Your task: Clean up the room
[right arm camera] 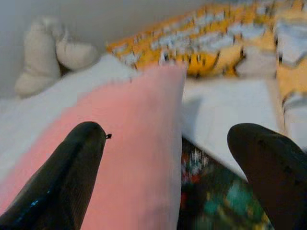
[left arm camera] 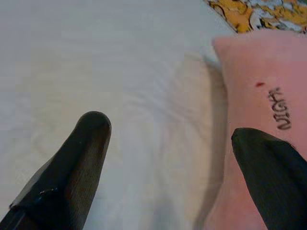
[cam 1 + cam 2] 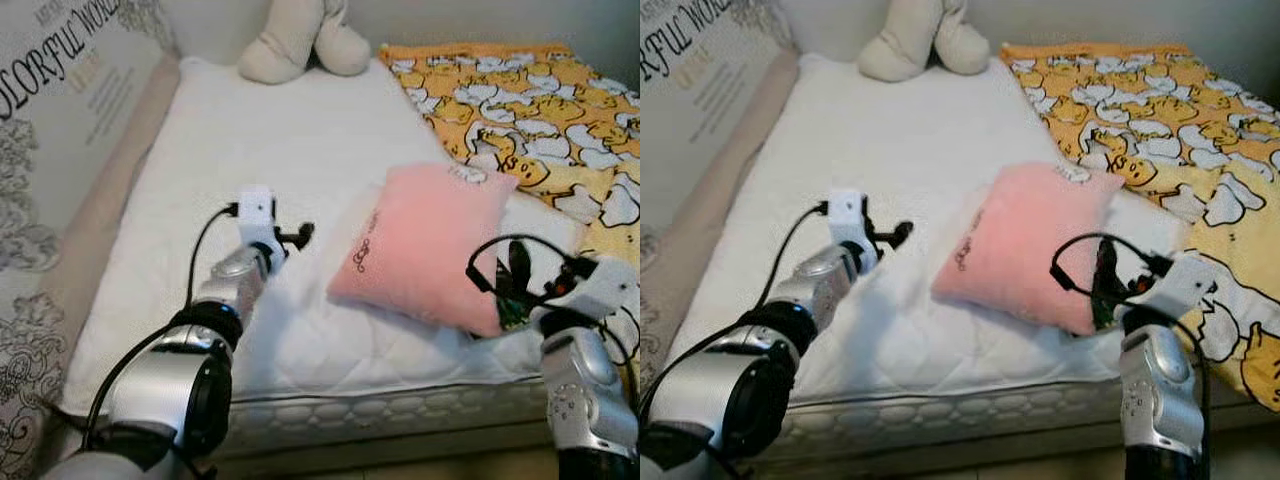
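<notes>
Pillow, pink with dark lettering, lies on the white bed, near its front edge and right of centre, its far right corner close to the yellow duck blanket that covers the bed's right part. A cream plush toy sits at the far end against the wall.

Both arms reach out over the mattress toward the pillow. The left gripper hovers just left of it, fingers spread wide and holding nothing; in the left wrist view one finger overlaps the pillow's left edge, the other is over bare sheet. The right gripper is at the pillow's near right corner, also wide open and empty, with the pillow edge between its fingers and something dark and green-patterned beneath that I cannot identify.

I judge this to be the approach to a two-handed grasp of the pillow. The next move calls for each gripper to push in far enough that its fingers straddle a pillow edge, then close firmly, since soft fabric may slip.
</notes>
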`<state>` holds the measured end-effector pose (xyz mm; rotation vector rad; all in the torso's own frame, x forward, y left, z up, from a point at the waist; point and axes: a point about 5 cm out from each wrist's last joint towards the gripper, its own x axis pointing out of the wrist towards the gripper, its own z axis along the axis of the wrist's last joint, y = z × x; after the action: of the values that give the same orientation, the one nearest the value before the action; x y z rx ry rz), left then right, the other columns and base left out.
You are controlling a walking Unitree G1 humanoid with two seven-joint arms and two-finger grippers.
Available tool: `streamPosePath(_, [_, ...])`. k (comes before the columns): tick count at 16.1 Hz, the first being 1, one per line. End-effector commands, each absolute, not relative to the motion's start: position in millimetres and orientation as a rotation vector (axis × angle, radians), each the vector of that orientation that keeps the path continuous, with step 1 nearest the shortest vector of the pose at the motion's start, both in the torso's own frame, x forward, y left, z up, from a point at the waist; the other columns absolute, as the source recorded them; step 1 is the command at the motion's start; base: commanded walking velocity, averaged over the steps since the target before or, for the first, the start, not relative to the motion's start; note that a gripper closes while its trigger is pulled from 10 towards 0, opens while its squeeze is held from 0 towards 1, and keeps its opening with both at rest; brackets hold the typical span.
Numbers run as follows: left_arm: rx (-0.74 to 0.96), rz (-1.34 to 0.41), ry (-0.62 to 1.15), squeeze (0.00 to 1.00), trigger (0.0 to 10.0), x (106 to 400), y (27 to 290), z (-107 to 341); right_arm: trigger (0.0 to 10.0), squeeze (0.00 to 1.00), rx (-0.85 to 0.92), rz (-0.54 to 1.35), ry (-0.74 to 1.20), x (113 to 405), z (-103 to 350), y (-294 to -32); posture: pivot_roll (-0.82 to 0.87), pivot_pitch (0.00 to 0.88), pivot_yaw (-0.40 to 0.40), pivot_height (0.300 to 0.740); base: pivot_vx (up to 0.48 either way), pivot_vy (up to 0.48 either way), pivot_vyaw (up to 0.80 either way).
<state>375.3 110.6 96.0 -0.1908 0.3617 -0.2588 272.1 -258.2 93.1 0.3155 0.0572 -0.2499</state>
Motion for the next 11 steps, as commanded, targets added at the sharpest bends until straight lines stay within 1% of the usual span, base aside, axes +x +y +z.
streamPosePath(1, [-0.176,-0.272,0.365,0.00,10.0,379.0,104.5,102.5,10.0,0.00,0.326,-0.244,0.056,276.2,95.0,-262.4,-0.18,0.000,0.042,0.740,0.000,0.000,0.00])
streamPosePath(3, [-0.186,-0.274,0.381,0.00,10.0,378.0,99.8,100.7,10.0,0.00,0.337,-0.233,0.068,278.1,93.3,-261.8,-0.19,0.005,0.044,0.740,0.000,0.000,0.00])
streamPosePath(5, [-0.197,-0.292,0.395,0.00,10.0,377.1,90.6,100.3,10.0,0.01,0.332,-0.201,0.084,280.9,90.2,-257.6,-0.19,0.051,0.050,0.740,0.000,0.000,0.00])
streamPosePath(8, [-0.208,-0.298,0.421,0.00,10.0,374.1,85.9,95.6,10.0,0.01,0.326,-0.169,0.097,281.8,89.1,-251.3,-0.20,0.114,0.061,0.740,0.000,0.000,0.00])
streamPosePath(9, [-0.242,-0.301,0.444,0.00,10.0,371.2,80.8,91.5,10.0,0.01,0.327,-0.159,0.114,284.9,85.4,-248.9,-0.22,0.152,0.067,0.740,0.000,0.000,0.00])
streamPosePath(10, [-0.318,-0.323,0.481,0.00,10.0,366.4,68.9,86.9,10.0,0.01,0.339,-0.134,0.140,290.1,81.3,-242.9,-0.23,0.195,0.072,0.740,0.000,0.000,0.00])
streamPosePath(11, [-0.334,-0.329,0.485,0.00,10.0,365.7,66.1,86.7,10.0,0.01,0.342,-0.125,0.144,291.3,81.0,-240.9,-0.23,0.195,0.072,0.740,0.000,0.000,0.00])
